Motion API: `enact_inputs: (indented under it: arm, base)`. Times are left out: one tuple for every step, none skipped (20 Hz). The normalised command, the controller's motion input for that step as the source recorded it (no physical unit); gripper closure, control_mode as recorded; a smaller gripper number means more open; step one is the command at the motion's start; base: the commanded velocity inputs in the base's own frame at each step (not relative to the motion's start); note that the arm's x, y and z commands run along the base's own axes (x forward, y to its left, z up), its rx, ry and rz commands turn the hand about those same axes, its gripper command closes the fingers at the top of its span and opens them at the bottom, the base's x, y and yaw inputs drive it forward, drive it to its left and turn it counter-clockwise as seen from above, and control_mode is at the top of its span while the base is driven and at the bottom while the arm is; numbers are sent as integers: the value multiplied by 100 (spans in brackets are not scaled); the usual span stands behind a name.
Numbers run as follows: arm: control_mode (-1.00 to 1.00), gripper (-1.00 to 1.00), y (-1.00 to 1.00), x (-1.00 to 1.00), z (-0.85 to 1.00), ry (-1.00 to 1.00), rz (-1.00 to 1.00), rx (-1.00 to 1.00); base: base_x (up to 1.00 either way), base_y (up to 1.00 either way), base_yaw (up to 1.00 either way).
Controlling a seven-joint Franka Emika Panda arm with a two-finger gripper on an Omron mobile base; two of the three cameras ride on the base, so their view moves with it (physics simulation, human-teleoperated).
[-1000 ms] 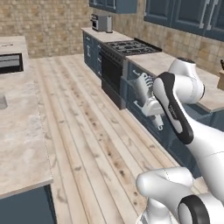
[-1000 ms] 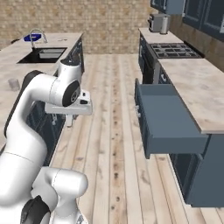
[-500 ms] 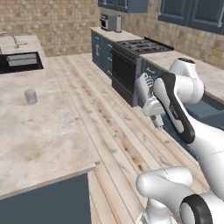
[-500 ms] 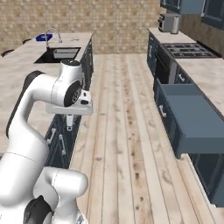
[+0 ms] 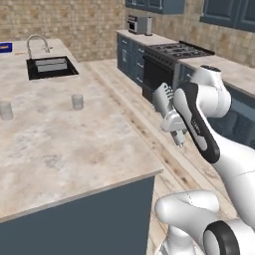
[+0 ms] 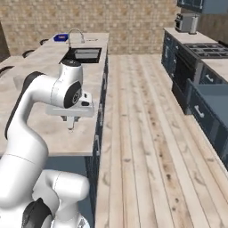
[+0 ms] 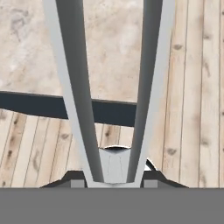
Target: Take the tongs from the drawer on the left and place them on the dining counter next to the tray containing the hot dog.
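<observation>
The end effector (image 5: 178, 142) is clamped on the tongs (image 7: 109, 83), whose two arms run straight out from it in the hand view; it hangs over the floor just off the tabletop (image 5: 74, 144) edge. The tray (image 6: 60, 37) lies well away at the far end beyond the sink (image 6: 83, 54); I judge a long carry along the tabletop remains.

Tray (image 5: 5, 47) behind sink (image 5: 51, 67) on dining counter (image 5: 74, 144)

tongs (image 7: 78, 87) tips cut off at top edge of hand view, tray (image 5: 5, 47) clipped by left frame edge upper left, contents too small to tell, drawer (image 6: 209, 107) cut by right edge, inside hidden
</observation>
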Motion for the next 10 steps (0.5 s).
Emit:
enact_inputs:
  arm:
    - [100,100,0,0,0,0,0,0]
    - [100,100,0,0,0,0,0,0]
    - [100,100,0,0,0,0,0,0]
    - [100,100,0,0,0,0,0,0]
    - [100,100,0,0,0,0,0,0]
    - [100,100,0,0,0,0,0,0]
    - [100,100,0,0,0,0,0,0]
    - [100,100,0,0,0,0,0,0]
    - [100,100,0,0,0,0,0,0]
    - [100,100,0,0,0,0,0,0]
  base:
    - [-47,69,0]
    - [-49,69,0]
    - [-38,71,2]
    - [-31,79,2]
    - [-27,88,0]
    - [-23,94,0]
    - [-19,100,0]
    - [-14,100,0]
    - [-12,100,0]
    - [-8,100,0]
